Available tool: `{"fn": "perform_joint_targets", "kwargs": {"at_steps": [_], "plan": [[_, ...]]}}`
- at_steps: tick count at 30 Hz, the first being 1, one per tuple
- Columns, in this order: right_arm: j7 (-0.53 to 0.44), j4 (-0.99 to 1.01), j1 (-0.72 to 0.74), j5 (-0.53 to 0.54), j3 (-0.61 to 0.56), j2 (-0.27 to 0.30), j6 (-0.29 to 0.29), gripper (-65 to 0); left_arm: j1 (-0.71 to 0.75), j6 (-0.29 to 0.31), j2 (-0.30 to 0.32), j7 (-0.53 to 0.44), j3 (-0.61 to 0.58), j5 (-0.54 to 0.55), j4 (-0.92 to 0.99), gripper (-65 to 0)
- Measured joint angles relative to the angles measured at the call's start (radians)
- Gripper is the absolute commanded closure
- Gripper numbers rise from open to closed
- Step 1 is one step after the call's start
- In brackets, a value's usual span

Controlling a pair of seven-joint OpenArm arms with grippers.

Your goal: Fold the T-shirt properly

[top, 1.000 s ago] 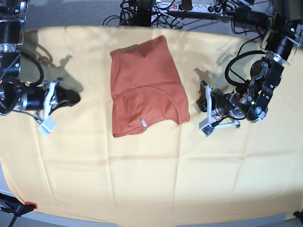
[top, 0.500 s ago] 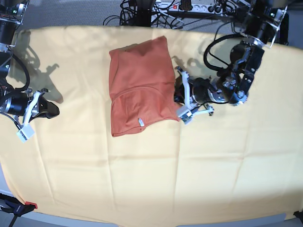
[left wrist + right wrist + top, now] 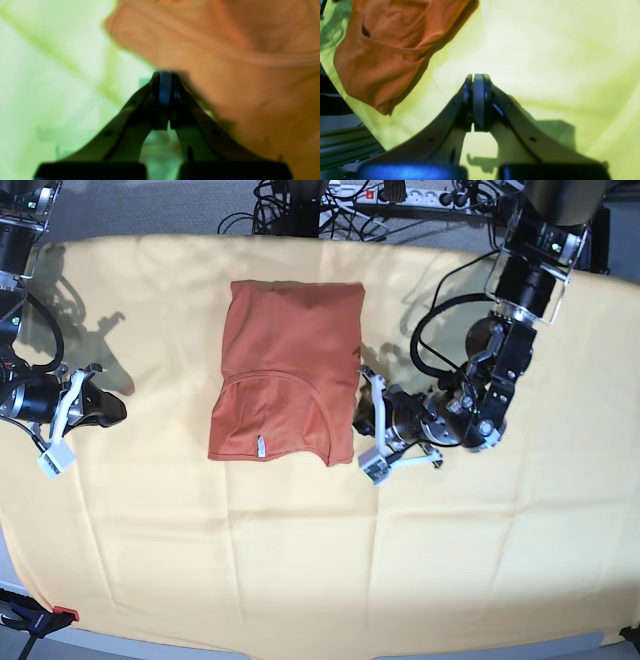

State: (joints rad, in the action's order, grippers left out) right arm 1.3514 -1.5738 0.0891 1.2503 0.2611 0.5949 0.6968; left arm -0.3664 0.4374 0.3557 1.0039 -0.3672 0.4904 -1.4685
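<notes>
Yellow cloth [image 3: 300,570]: we count one, spread over the whole work surface as the folding bed.

T-shirt [image 3: 285,370]: rust-orange, lying in the upper middle of the cloth, folded to a compact block, neckline and white tag [image 3: 261,446] facing up at the near edge.

Left gripper [image 3: 372,430]: jaws pressed together on nothing, raised above the shirt's side edge, we judge to square it.

Right gripper [image 3: 62,430]: likewise closed and empty, parked well clear.
</notes>
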Motion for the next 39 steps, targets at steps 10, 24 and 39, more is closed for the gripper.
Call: {"fn": "perform_joint_targets", "kwargs": {"at_steps": [10, 24, 39], "plan": [[0.064, 0.000, 0.002, 0.205, 0.090, 0.000, 0.000, 0.0, -0.018, 0.147, 0.185, 0.184, 0.025, 0.472, -0.074, 0.0], [0.066, -0.067, -0.258, 0.200, 0.344, -0.006, 0.000, 0.0, 0.211, 0.202, 0.234, 0.325, 0.450, 0.782, -0.227, 0.0], [0.063, -0.404, -0.704, 0.214, 0.631, -0.068, 0.001, 0.0, 0.746, 0.147, 0.229, 0.370, 0.907, 0.788, -0.591, 0.0]]}}
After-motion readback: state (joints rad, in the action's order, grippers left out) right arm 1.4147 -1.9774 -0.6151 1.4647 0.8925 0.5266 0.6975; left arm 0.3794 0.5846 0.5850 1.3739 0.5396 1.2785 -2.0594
